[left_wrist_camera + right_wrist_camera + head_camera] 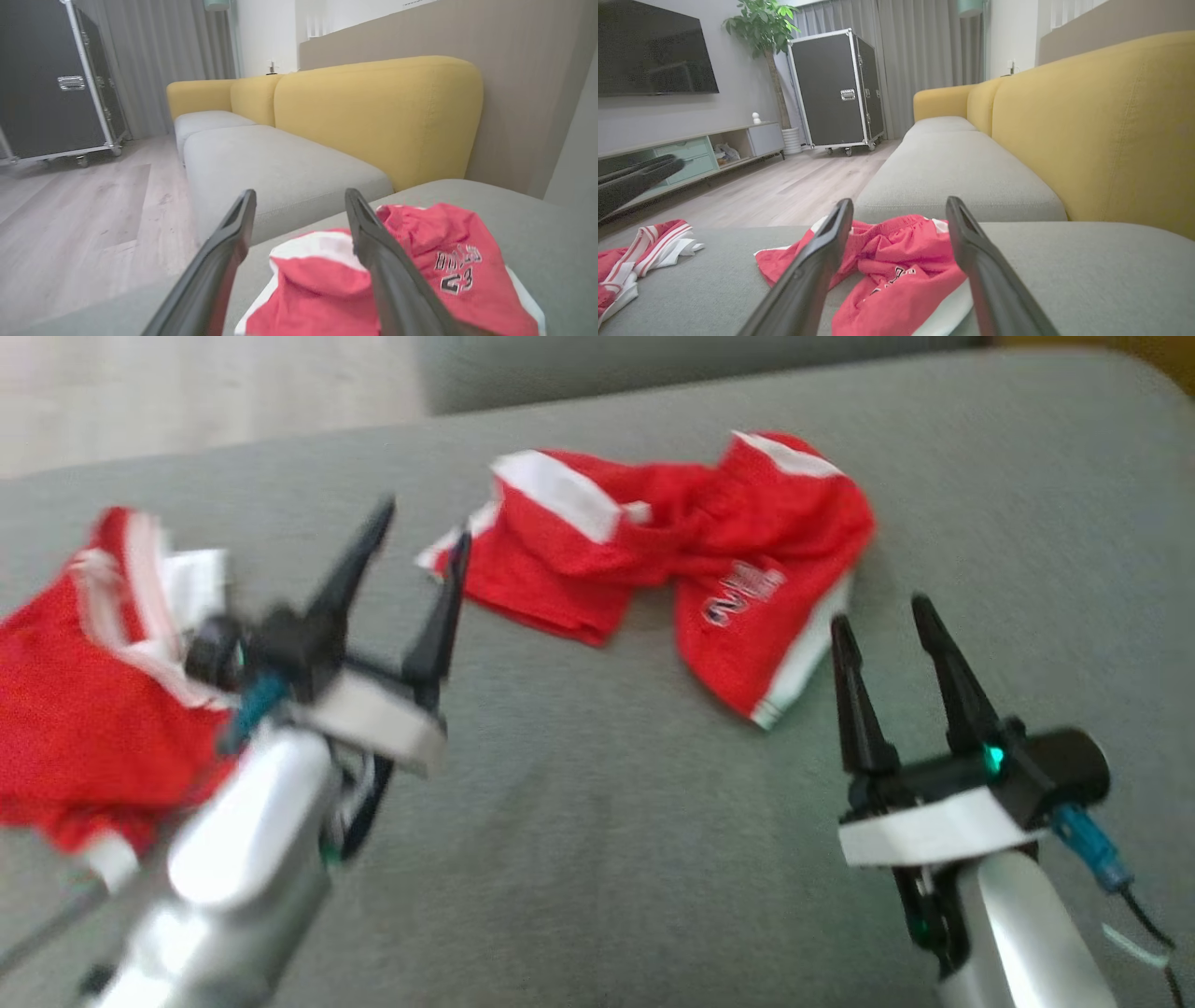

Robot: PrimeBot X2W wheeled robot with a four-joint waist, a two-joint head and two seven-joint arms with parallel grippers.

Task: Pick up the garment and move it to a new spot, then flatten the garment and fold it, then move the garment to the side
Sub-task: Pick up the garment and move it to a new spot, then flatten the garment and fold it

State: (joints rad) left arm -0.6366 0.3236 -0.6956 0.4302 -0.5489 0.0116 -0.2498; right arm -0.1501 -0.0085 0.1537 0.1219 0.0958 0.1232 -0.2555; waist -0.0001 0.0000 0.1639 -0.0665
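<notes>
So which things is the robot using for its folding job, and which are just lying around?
For the job: red Bulls shorts, left hand and right hand (both open), grey sofa seat.
Just lying about: probably the other red-and-white garment, black flight case, TV, potted plant.

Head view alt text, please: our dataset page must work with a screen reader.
A crumpled red garment with white trim lies on a grey cushion, with both grippers open near it: the left gripper at its left end, the right gripper by its lower right corner. A second red and white garment lies at the far left.
</notes>
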